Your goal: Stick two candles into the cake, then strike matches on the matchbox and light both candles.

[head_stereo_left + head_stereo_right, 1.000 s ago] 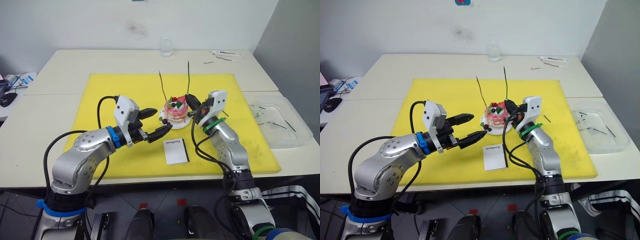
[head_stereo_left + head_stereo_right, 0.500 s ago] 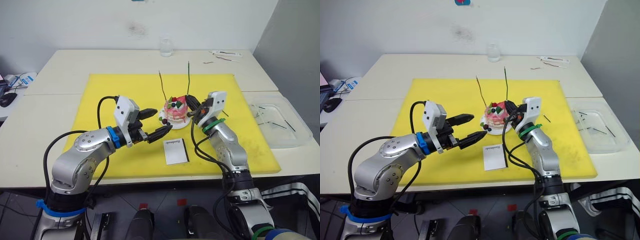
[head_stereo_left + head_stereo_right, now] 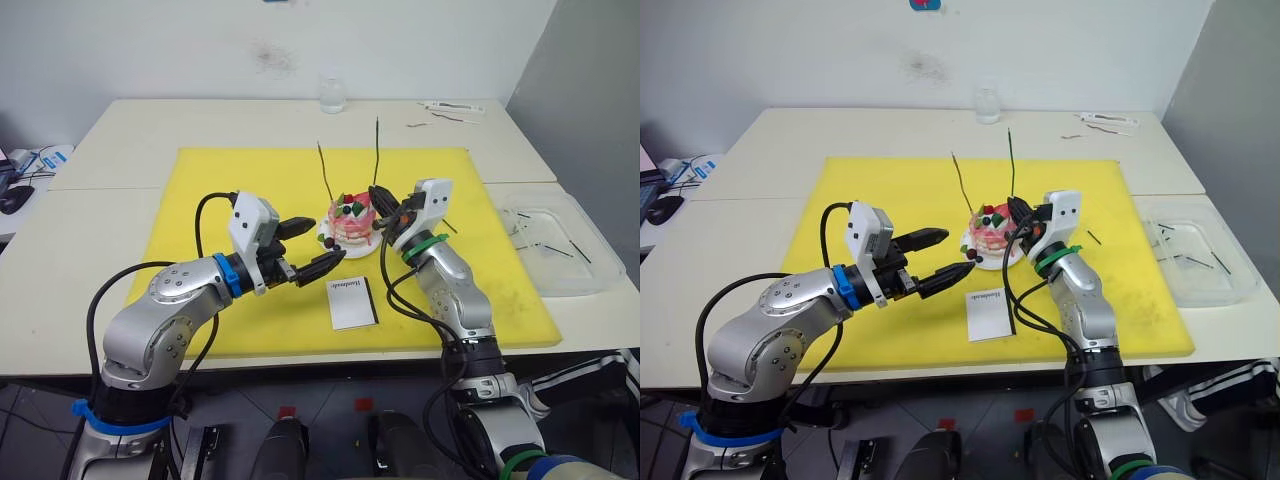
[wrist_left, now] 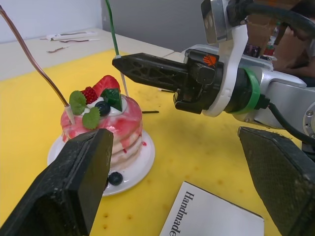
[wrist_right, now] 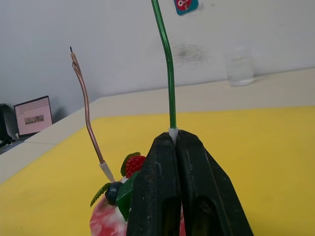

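The pink cake [image 3: 352, 222] sits on its white plate mid-mat, with a brownish candle [image 3: 326, 172] standing in its top. My right gripper [image 3: 383, 203] is shut on the pale base of the green candle [image 5: 167, 73], holding it upright at the cake's right top edge. My left gripper [image 3: 325, 240] hovers just left of the cake, open wide with nothing between its fingers [image 4: 74, 187]. The white matchbox [image 3: 352, 302] lies flat on the mat in front of the cake. One short dark match [image 3: 1093, 237] rests on the mat beyond my right wrist.
A yellow mat [image 3: 200, 180] covers the table's middle. A clear tray [image 3: 590, 275] holding a few thin sticks sits at the right edge. A small glass jar [image 3: 332, 95] and some small items [image 3: 452, 107] stand at the back.
The right arm has shifted very slightly, still holding the green candle at the cake. The left arm has stayed put.
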### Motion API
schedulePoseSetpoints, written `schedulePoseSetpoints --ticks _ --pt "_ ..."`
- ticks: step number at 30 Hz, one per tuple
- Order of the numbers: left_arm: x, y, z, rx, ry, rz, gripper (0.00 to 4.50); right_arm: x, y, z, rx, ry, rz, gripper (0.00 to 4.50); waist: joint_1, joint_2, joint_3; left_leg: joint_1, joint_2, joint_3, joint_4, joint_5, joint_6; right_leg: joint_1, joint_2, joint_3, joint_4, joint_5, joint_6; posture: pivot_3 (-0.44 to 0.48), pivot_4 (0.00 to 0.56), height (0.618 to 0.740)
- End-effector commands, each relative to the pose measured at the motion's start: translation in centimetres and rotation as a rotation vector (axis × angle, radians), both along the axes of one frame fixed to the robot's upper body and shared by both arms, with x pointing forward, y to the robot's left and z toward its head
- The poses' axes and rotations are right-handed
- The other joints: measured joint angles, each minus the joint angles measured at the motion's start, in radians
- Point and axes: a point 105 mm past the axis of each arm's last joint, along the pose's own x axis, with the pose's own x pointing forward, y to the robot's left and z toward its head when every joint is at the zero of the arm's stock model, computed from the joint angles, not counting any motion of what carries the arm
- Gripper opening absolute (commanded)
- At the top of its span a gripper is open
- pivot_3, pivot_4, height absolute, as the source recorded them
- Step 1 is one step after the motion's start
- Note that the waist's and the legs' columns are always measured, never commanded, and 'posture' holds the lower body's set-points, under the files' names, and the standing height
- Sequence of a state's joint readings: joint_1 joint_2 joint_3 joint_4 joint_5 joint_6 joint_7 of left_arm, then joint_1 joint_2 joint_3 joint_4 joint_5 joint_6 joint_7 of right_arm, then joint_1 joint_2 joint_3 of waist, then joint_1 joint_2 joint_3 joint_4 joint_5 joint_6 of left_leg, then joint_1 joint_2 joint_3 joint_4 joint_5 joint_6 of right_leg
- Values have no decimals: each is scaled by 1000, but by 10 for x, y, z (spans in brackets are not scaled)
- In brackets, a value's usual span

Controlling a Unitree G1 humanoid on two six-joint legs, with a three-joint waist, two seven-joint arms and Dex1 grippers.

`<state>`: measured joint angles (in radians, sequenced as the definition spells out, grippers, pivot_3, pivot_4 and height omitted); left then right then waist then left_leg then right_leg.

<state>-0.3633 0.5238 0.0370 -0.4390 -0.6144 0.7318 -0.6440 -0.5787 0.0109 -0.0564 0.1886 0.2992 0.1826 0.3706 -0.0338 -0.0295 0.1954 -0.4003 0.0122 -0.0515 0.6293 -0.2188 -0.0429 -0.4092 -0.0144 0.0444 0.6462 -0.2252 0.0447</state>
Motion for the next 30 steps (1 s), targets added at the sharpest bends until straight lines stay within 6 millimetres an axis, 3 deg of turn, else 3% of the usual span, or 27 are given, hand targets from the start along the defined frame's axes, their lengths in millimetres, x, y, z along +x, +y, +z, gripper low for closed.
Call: schedulePoseSetpoints --ticks 1,18,30 --pt "-7 -4 10 -4 -42 -25 4500 0 1 14 36 -42 2 46 0 0 0 0 0 0 0 0 0 0 0 0 0 0 0 0 150 740" --pt "-5 -4 11 -4 -44 -22 4500 -3 -2 3 -40 -63 -24 46 0 0 0 0 0 0 0 0 0 0 0 0 0 0 0 0 150 740" --pt "-4 -3 12 -1 -47 -15 4500 -5 1 -9 18 -1 -24 46 0 0 0 0 0 0 0 0 0 0 0 0 0 0 0 0 150 740"
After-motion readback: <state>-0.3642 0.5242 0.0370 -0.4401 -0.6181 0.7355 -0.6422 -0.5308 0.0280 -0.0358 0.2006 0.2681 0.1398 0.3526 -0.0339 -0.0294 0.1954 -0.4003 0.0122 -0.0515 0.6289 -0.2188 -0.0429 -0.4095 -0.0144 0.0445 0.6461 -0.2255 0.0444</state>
